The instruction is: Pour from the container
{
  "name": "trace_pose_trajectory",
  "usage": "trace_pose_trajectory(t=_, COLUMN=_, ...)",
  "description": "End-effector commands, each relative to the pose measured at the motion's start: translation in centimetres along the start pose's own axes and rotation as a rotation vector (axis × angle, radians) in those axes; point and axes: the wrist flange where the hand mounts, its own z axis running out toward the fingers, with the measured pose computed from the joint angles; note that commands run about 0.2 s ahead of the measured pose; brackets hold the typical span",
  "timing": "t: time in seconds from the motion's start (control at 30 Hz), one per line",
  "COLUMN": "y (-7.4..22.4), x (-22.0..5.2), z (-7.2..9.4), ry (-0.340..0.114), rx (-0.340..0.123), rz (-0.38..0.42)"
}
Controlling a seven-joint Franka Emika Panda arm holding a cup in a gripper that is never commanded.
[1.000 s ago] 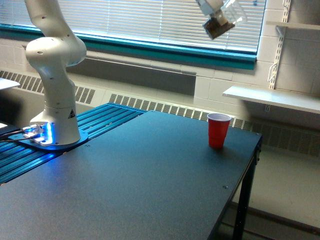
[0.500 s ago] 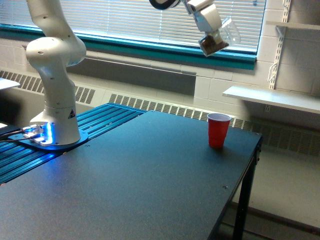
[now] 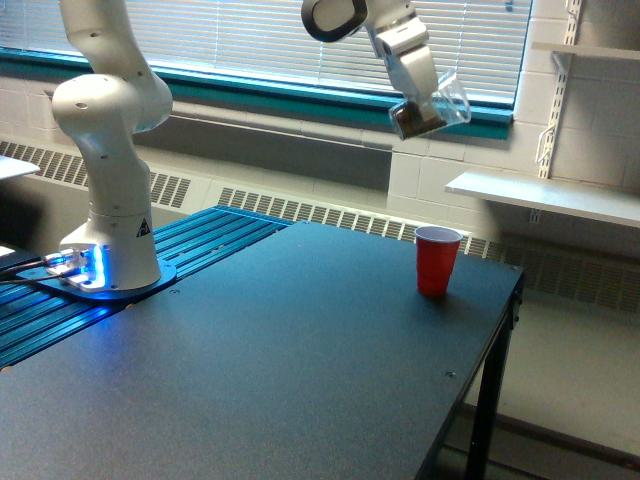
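Container of clear see-through plastic with dark brown contents (image 3: 428,110) hangs in the white robot arm's end effector (image 3: 418,100), which is clamped around it, high in the air and tilted, its mouth toward the exterior view's right. Well below the end effector, slightly toward the exterior view's right, a red plastic cup with a white rim (image 3: 437,260) stands upright on the dark tabletop (image 3: 280,360), near its far edge.

The main risk, as I judge it, is a miss: poured from this height, the brown contents could scatter or fall beside the narrow red mouth onto the tabletop or over the nearby edge. A falling load could also tip the light cup.

The fingers themselves are hard to make out against the bright window blinds, the container's handle cannot be picked out, and whether the red cup holds anything is hidden.
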Motion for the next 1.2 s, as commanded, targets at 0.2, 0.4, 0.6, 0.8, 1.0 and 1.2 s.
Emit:
trace_pose_trajectory(t=0.2, y=0.1, x=-2.2, z=2.6, ry=-0.067, rx=-0.036, rz=0.003)
trace_pose_trajectory(t=0.4, y=0.3, x=-3.0, z=3.7, ry=-0.098, rx=-0.064, rz=-0.004)
trace_pose_trajectory(t=0.6, y=0.4, x=-3.5, z=4.8, ry=-0.12, rx=-0.087, rz=-0.001)
trace_pose_trajectory(t=0.8, y=0.6, x=-3.9, z=5.9, ry=-0.147, rx=-0.105, rz=-0.004)
trace_pose_trajectory(t=1.0, y=0.5, x=-4.0, z=6.8, ry=-0.166, rx=-0.127, rz=-0.003)
trace_pose_trajectory(t=1.2, y=0.4, x=-4.1, z=7.7, ry=-0.18, rx=-0.144, rz=-0.003)
